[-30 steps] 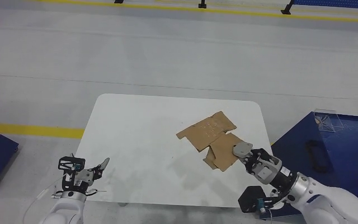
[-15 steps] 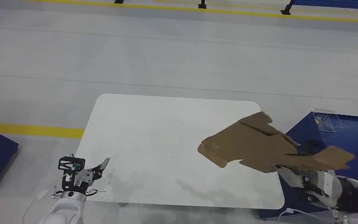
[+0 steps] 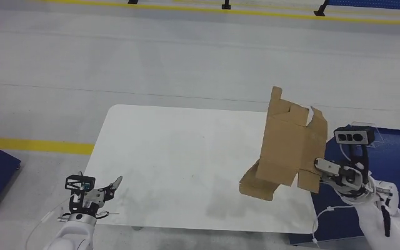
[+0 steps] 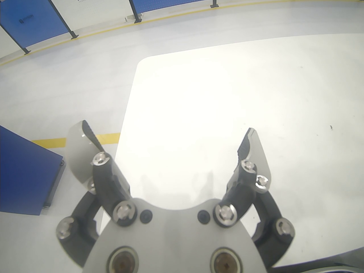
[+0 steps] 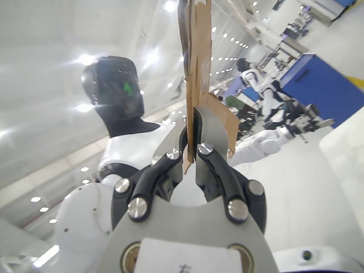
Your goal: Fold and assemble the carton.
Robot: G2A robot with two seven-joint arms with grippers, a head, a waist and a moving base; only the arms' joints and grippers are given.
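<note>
A flat, unfolded brown carton (image 3: pixel 287 149) is held up on edge above the right side of the white table (image 3: pixel 175 162), its flaps pointing up. My right gripper (image 3: pixel 320 167) is shut on the carton's lower edge, just past the table's right side. The right wrist view shows the carton (image 5: pixel 196 58) edge-on, pinched between that gripper's (image 5: pixel 191 132) two fingers. My left gripper (image 3: pixel 112 185) sits at the table's near left corner. It is open, and in the left wrist view nothing lies between the fingers of the left gripper (image 4: pixel 167 134).
A blue cabinet (image 3: pixel 350 164) with a clear stand (image 3: pixel 364 132) on it stands to the right of the table. Another blue block (image 4: pixel 25 174) sits by the table's left corner. A yellow floor line (image 3: pixel 44 146) runs off to the left.
The right gripper lifted the carton off the table, swung it out to the right, then turned it from flat to standing on edge. The left arm kept still.
</note>
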